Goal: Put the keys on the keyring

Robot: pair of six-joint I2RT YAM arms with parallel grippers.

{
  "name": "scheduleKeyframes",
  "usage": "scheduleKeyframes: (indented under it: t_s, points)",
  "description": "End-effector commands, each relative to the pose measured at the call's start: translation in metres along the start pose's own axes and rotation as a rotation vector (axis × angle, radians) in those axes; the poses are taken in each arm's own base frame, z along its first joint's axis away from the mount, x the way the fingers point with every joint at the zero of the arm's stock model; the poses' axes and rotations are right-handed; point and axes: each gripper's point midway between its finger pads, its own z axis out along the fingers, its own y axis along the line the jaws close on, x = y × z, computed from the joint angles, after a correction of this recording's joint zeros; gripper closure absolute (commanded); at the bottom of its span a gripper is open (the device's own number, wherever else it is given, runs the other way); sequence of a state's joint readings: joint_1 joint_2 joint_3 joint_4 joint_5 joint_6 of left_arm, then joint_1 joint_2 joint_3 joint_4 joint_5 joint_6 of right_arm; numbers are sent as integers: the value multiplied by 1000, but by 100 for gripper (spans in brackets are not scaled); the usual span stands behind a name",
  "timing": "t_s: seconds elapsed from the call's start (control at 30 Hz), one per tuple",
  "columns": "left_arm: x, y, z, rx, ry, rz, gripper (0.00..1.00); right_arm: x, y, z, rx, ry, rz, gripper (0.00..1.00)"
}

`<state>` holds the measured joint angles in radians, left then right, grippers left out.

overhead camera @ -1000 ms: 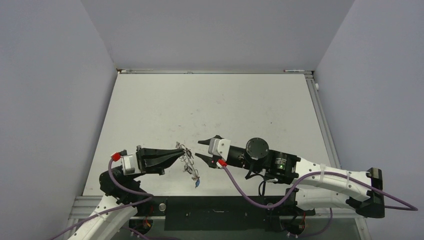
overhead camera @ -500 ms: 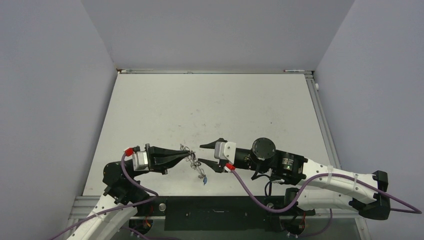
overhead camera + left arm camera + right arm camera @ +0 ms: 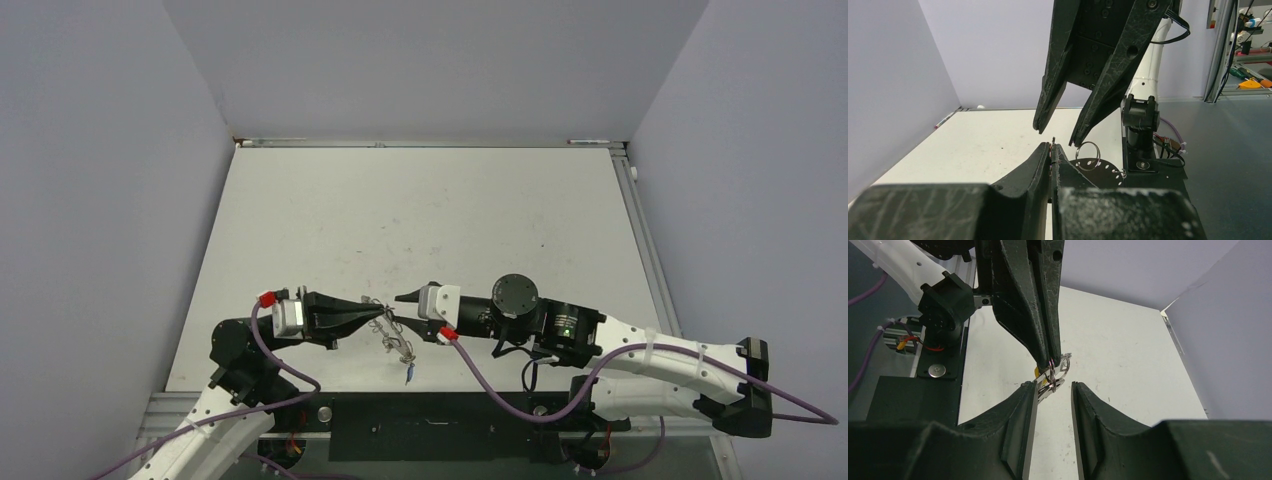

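Keys (image 3: pixel 403 352) dangle small and blurred below the keyring (image 3: pixel 1098 164), pinched in the closed tips of the left gripper (image 3: pixel 384 317) above the table (image 3: pixel 420 210); the right gripper (image 3: pixel 403 314), level, faces it, jaws narrowly parted

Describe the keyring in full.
The keyring is a flat, silvery metal plate with small holes along its rim and a thin wire loop standing off it. The shut left gripper pinches its edge, holding it off the table. Keys dangle below it. The right gripper, open, flanks it without clear contact.
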<state>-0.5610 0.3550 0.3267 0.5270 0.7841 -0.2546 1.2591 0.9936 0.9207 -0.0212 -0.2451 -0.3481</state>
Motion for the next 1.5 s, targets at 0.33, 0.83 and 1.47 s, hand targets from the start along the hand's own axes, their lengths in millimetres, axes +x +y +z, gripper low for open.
scheduleKeyframes:
  t_s: [0.33, 0.83, 1.47]
  points:
    - [-32, -6, 4, 29, -68, 56, 100, -22, -11, 8, 8, -54, -8, 86]
    - [-36, -3, 2, 0, -77, 80, 100, -18, -16, 2, 45, -37, -6, 95]
    - [-39, -1, 1, -20, -86, 89, 100, 9, -3, 2, 6, 44, 31, 95]
